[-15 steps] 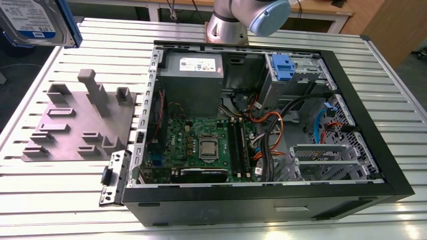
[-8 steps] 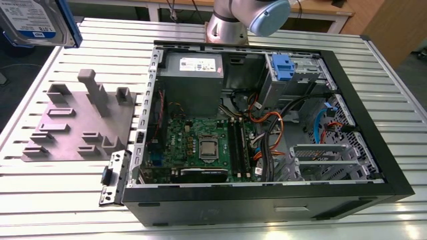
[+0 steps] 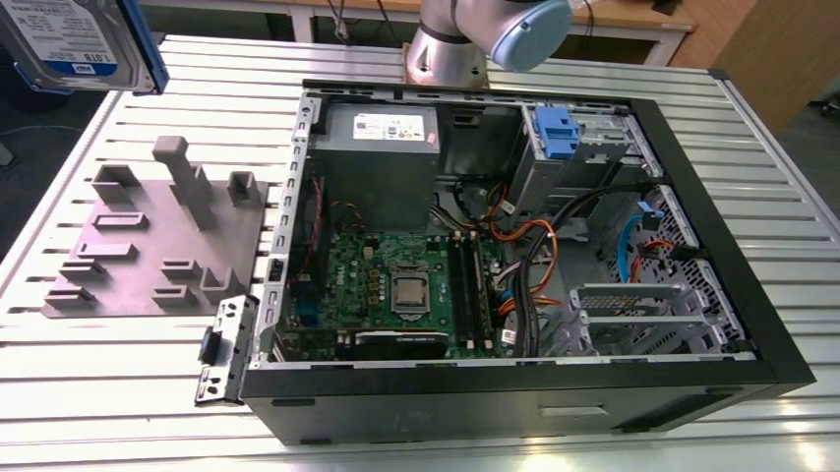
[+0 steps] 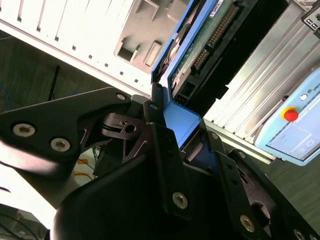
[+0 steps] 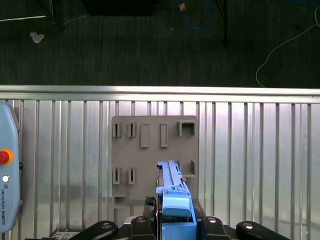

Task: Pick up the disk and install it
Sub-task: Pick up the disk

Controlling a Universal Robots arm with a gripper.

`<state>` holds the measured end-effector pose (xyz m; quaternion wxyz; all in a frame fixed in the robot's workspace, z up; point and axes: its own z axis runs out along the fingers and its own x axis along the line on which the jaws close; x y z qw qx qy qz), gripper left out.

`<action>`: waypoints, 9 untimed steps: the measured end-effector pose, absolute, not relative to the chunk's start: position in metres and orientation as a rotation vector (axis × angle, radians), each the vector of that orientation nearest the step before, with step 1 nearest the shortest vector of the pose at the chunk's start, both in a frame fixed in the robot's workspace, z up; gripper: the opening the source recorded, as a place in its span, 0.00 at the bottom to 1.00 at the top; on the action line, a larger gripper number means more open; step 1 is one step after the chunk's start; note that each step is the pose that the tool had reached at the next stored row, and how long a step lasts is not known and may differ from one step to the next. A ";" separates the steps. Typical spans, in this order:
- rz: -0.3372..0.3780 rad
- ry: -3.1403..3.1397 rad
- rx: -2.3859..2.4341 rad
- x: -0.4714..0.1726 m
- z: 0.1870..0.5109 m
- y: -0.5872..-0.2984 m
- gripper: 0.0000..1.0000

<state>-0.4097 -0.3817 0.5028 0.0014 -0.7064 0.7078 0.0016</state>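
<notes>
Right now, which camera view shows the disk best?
The exterior view: the disk faces the camera at that view's upper left, label and blue rail visible, though partly cropped. The second wrist view shows its circuit-board side, held in the gripper. The first wrist view shows it edge-on, mostly blue rail.

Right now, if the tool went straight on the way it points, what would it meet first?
Probably the grey pegged plate directly ahead; the disk clamped in the tool would touch it first. The gap is hard to judge.
</notes>
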 end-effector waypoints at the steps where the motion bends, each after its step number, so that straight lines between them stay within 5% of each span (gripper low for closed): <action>1: 0.005 2.222 -2.217 -0.410 0.503 -0.382 0.36; 9: 0.005 2.222 -2.217 -0.410 0.503 -0.382 0.36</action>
